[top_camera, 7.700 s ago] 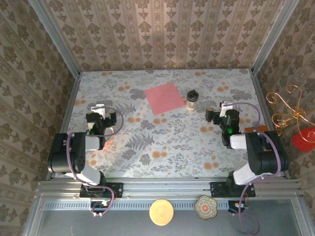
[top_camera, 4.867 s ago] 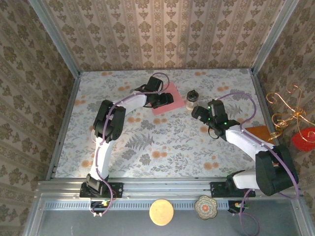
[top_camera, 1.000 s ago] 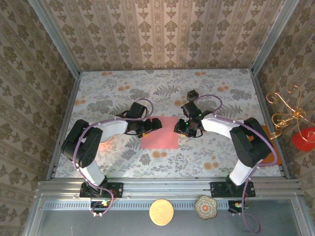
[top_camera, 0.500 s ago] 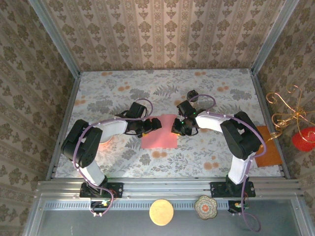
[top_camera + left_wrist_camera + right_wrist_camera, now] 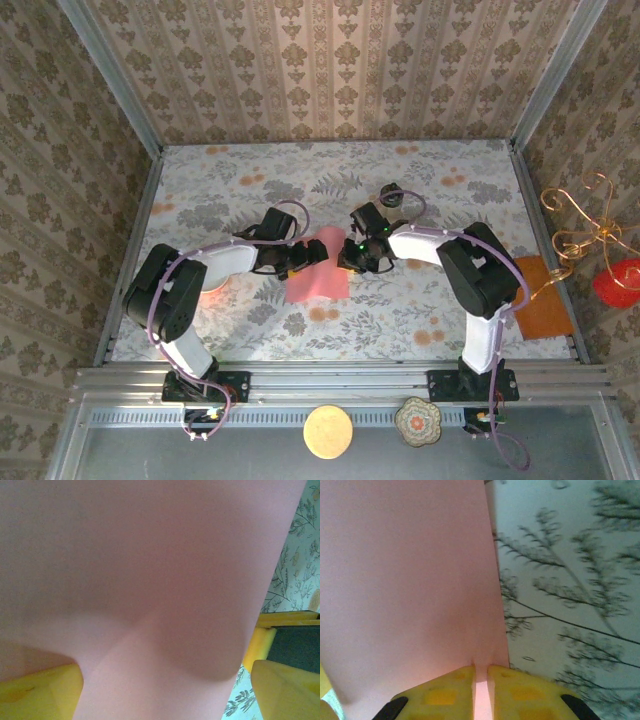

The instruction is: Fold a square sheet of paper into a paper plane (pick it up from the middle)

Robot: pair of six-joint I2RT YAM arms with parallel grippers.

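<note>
I have the square sheet of paper [image 5: 318, 274] on the flowered table [image 5: 430, 290] between the two arms, humped up off the surface and not lying flat. My right gripper [image 5: 480, 680] is pinched on one edge of it, the yellow fingers [image 5: 440, 695] nearly touching with only the sheet's thickness between them. My left gripper [image 5: 165, 672] has its fingers well apart, with the sheet sweeping across beyond them, and nothing clamped. My worry is that the pinch sits right at the edge, so a pull from that side could slip the paper free or tear it. The hump could also set into a stray crease off the fold line if either arm pushes inward. Closing the left fingers on that loose curve could crumple it. I can read no brand, label or writing anywhere; the paper is plain.
</note>
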